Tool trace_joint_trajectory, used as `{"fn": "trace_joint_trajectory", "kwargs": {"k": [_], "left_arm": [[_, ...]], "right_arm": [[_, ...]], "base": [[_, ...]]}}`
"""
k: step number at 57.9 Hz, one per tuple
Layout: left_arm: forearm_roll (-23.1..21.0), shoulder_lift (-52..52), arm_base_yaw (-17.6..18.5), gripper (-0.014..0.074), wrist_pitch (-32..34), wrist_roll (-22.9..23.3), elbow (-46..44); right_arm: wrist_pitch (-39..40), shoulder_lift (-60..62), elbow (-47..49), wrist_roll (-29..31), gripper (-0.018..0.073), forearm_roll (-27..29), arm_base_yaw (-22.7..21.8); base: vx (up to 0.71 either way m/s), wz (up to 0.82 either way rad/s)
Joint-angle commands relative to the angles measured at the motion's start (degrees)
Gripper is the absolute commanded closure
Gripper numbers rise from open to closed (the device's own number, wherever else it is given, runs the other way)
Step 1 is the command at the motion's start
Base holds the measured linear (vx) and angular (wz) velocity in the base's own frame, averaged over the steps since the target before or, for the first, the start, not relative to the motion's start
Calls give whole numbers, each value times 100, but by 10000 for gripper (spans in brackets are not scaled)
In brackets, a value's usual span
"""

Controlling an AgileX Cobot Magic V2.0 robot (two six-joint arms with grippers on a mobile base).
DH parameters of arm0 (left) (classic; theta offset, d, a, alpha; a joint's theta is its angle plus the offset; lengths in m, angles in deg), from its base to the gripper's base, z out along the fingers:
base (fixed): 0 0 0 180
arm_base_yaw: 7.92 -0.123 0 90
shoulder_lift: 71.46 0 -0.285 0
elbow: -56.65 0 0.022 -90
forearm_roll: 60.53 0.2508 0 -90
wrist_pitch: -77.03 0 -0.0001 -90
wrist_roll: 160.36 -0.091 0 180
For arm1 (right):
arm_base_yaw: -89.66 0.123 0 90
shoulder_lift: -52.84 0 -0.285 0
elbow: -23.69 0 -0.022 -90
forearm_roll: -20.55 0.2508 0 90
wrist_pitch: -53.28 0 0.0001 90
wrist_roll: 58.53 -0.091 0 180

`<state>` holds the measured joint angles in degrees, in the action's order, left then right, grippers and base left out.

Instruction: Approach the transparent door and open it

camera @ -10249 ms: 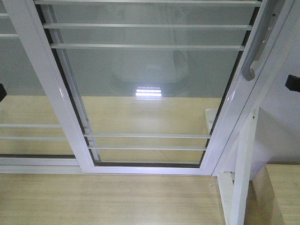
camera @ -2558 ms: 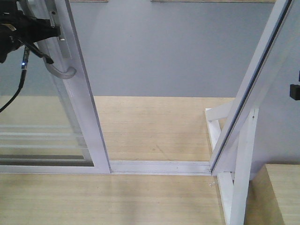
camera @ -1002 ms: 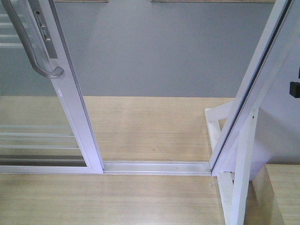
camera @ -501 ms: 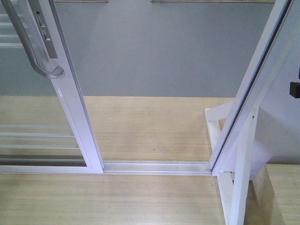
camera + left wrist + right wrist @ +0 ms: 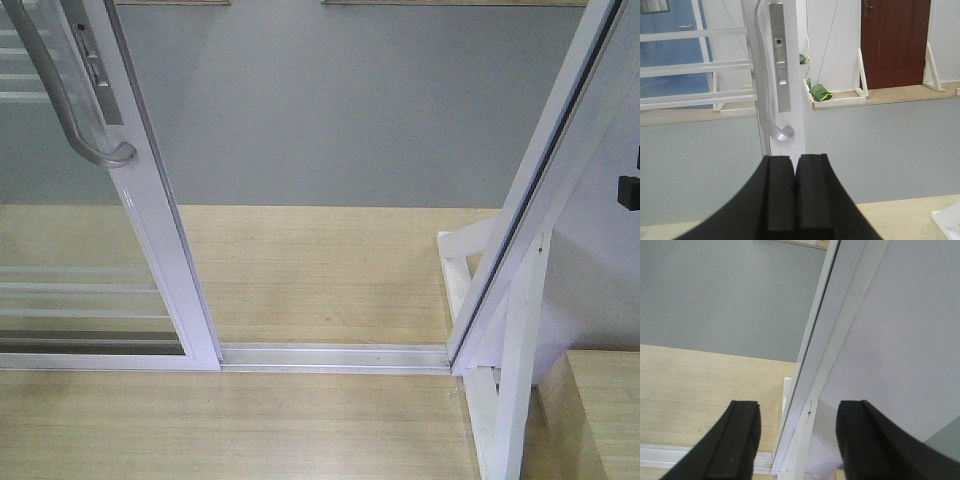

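1. The left gripper (image 5: 795, 200) fills the bottom centre of the view, its two black fingers (image 5: 779, 195) pressed together with nothing between them.
2. Straight ahead and apart from it stands the white stile of the transparent door (image 5: 795, 75).
3. A long curved grey pull handle (image 5: 765, 85) runs down the stile, ending in a hook just above the gripper.
4. Beside the handle sits a narrow metal lock plate (image 5: 779, 55).
5. Thin white horizontal bars (image 5: 695, 67) cross the glass to the left.
6. Behind, a grey floor (image 5: 890, 145), a dark red door (image 5: 895, 42) and a green object (image 5: 820, 92) on a ledge show.
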<state>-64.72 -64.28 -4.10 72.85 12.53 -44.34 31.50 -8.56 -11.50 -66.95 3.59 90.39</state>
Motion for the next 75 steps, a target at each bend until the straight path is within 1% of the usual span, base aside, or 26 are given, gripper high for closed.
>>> {"fn": "trace_joint_trajectory", "kwargs": {"k": [1, 20, 25, 30, 34, 39, 41, 45, 48, 54, 65, 68, 71, 75], "left_arm": [[-65, -86, 26, 602, 450, 58, 84], [-65, -86, 19, 602, 418, 52, 84], [-65, -86, 19, 602, 418, 52, 84], [-65, -86, 19, 602, 418, 52, 84], [-65, -86, 19, 602, 418, 52, 84], [-65, -86, 19, 602, 418, 52, 84], [-65, -86, 19, 602, 418, 52, 84], [-65, -86, 19, 602, 418, 52, 84], [-65, -86, 19, 602, 418, 52, 84], [-65, -86, 19, 602, 418, 52, 84], [-65, -86, 19, 602, 418, 52, 84], [-65, -86, 19, 602, 418, 52, 84], [-65, -86, 19, 602, 418, 52, 84], [-65, -86, 19, 602, 418, 52, 84]], "right_arm": [[413, 87, 176, 23, 143, -43, -27], [456, 87, 128, 23, 143, -54, -27], [507, 115, -38, 55, 155, -216, -27], [629, 396, -432, 55, 191, -110, -27], [1072, 692, -900, 55, 243, 8, -27], [1818, 1268, -1570, 55, 345, 3, -27], [1981, 1471, -1750, 55, 382, 3, -27], [2296, 2055, -2221, 55, 497, 34, -27], [2366, 2426, -2499, 62, 576, 119, -27], [2359, 3140, -3064, 248, 571, 462, -27], [2420, 4367, -3988, 1019, 568, 1477, -27], [2441, 4748, -4210, 1106, 566, 1621, -27], [2475, 5104, -4406, 1086, 566, 1627, -27], [2035, 5572, -4395, 1066, 565, 1607, -47]], "base": [[0, 0], [0, 0], [0, 0], [0, 0], [0, 0], [0, 0], [0, 0], [0, 0], [0, 0], [0, 0], [0, 0], [0, 0], [0, 0], [0, 0]]}}
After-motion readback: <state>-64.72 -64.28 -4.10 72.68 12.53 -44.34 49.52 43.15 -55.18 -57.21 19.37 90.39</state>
